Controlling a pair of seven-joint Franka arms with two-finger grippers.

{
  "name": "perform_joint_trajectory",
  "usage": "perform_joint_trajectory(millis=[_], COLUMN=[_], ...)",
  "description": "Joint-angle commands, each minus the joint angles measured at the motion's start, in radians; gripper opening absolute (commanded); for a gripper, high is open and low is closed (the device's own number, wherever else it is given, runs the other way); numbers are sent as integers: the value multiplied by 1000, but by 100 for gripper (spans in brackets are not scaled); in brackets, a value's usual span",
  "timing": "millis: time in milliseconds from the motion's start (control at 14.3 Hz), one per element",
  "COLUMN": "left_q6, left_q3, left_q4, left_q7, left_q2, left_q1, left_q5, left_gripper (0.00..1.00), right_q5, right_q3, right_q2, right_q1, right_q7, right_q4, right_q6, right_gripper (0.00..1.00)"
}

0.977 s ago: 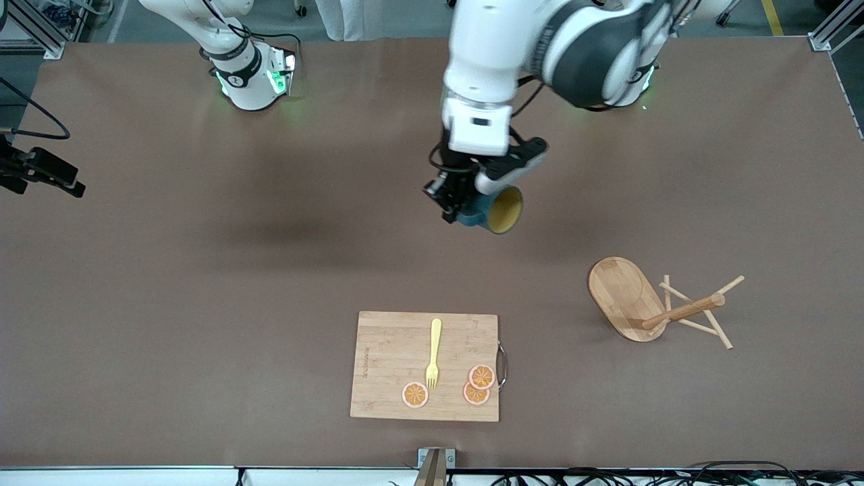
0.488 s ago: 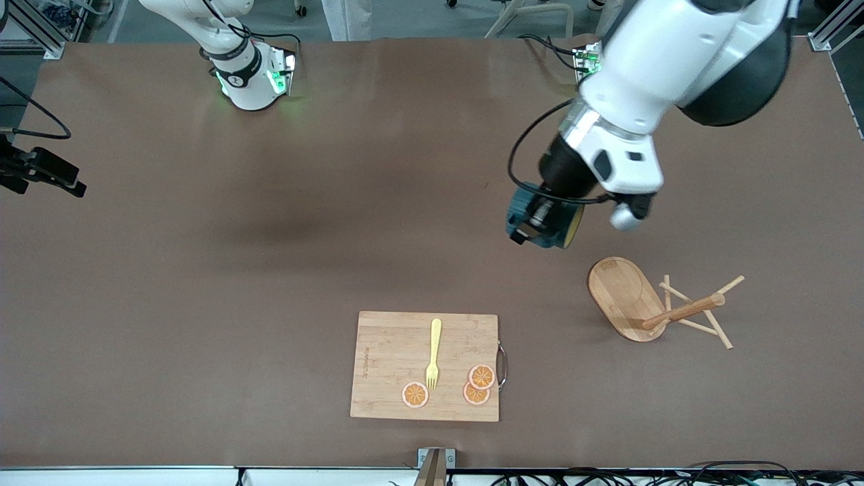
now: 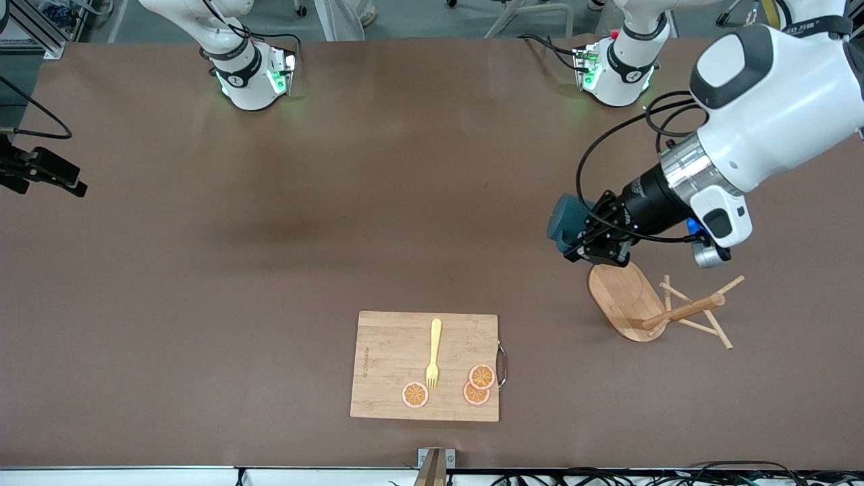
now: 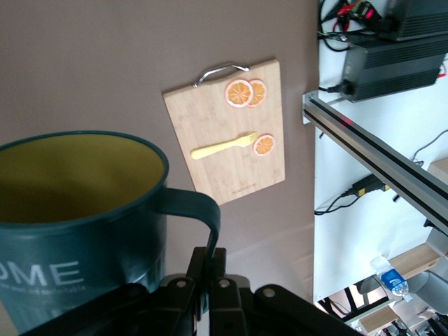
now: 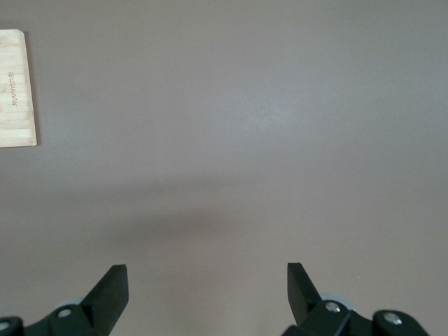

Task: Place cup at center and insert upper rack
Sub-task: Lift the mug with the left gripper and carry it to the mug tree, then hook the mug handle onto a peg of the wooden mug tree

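Observation:
The dark teal cup (image 3: 565, 217) with a yellow inside hangs in the air, tipped on its side, over the table just by the base of the upper rack (image 3: 628, 297). My left gripper (image 3: 584, 237) is shut on the cup's handle. In the left wrist view the cup (image 4: 77, 210) fills the near part and my fingers (image 4: 199, 269) pinch the handle (image 4: 203, 217). The rack is a bamboo mug tree that stands upright on its flat base. My right gripper (image 5: 206, 280) is open and empty over bare table.
A wooden cutting board (image 3: 388, 351) with a yellow fork (image 3: 433, 352) and three orange slices (image 3: 480, 376) lies near the front edge; it also shows in the left wrist view (image 4: 210, 119). Its corner (image 5: 17, 87) shows in the right wrist view.
My left arm has swung with the cup from over the table's middle toward the left arm's end, and now holds it by the rack's base. The rack and board have not moved.

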Motion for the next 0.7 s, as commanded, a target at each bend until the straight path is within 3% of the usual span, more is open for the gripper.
perform_joint_trajectory(millis=[0, 628], left_q6=[1, 2], left_q3=[-7, -4], left_q4=[-144, -173], left_q7=[147, 250], left_q2=[-88, -8], left_q1=[83, 175], left_q5=[-116, -169], left_gripper=[0, 0], right_q5=[-12, -9], right_q3=[-1, -1], right_q2=[-21, -22], right_q1=[5, 11], right_q7=[-7, -6], right_q4=[-14, -14], right_q6=[-2, -5], right_gripper=[100, 100])
